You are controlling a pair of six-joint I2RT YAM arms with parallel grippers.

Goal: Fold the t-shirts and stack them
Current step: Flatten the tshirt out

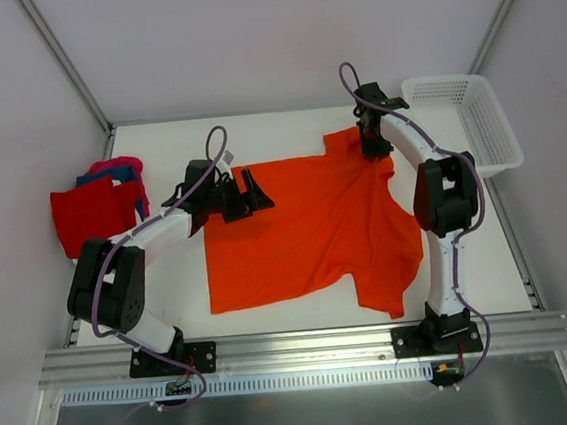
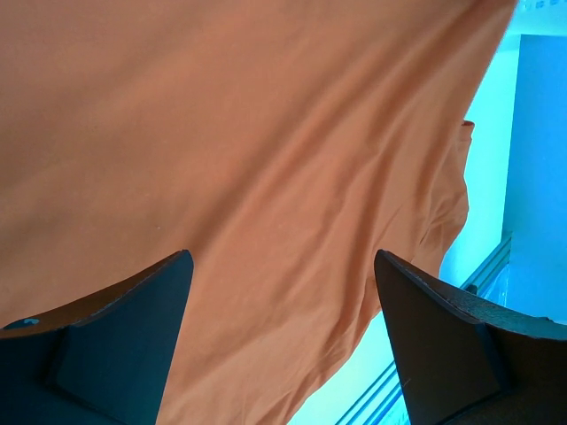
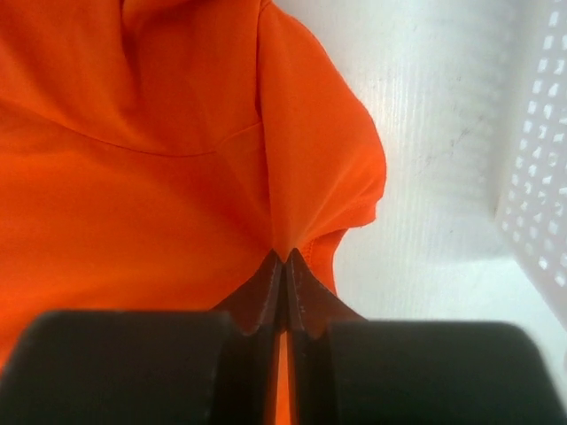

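The orange t-shirt (image 1: 305,225) lies spread across the middle of the table. My right gripper (image 1: 372,148) is shut on the orange t-shirt at its far right edge near the sleeve; the right wrist view shows cloth (image 3: 177,177) pinched between the closed fingertips. My left gripper (image 1: 252,193) is open over the shirt's far left edge; the left wrist view shows orange cloth (image 2: 248,150) beyond the two spread fingers (image 2: 133,336), nothing between them. A pile of t-shirts lies at the far left: red (image 1: 88,216), blue (image 1: 119,175) and magenta-pink (image 1: 108,166).
A white plastic mesh basket (image 1: 463,120) stands at the far right, close to my right gripper; its wall shows in the right wrist view (image 3: 536,177). A metal rail (image 1: 296,347) runs along the near table edge. White walls enclose the table.
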